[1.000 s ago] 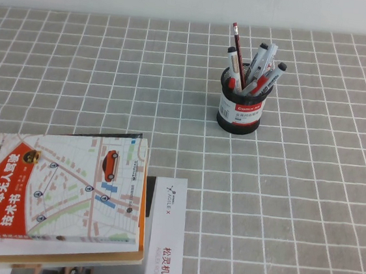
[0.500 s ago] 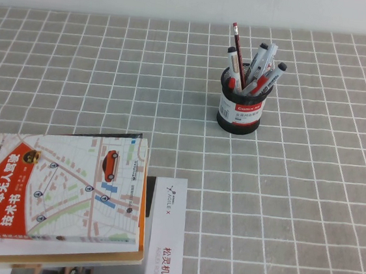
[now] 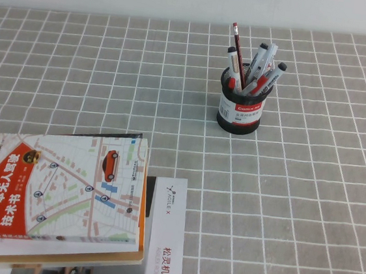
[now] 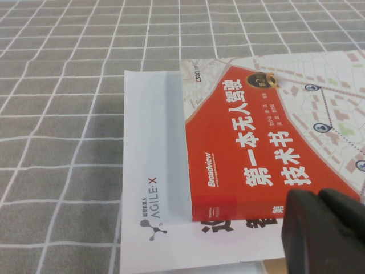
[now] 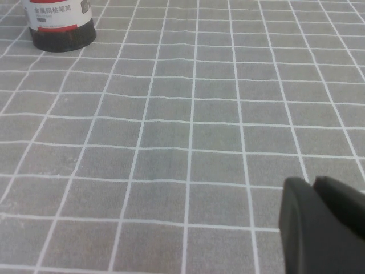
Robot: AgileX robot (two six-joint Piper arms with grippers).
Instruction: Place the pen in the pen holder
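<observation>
Grey checked tablecloth (image 3: 306, 209); pen holder (image 3: 240, 113) standing far side; stacked books (image 3: 65, 196) near-left edge.

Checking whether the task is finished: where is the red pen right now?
In the high view, the red pen stands inside the pen holder, right of centre on the table's far half, among the black-capped markers and pencil.

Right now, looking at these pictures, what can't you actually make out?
- Pen holder: its top is cut off by the right wrist view's edge; lettering too small.
- Red pen: mostly hidden inside, among markers.
- Left end effector, shut over the book, and shut right end effector: absent from the high view.
</observation>
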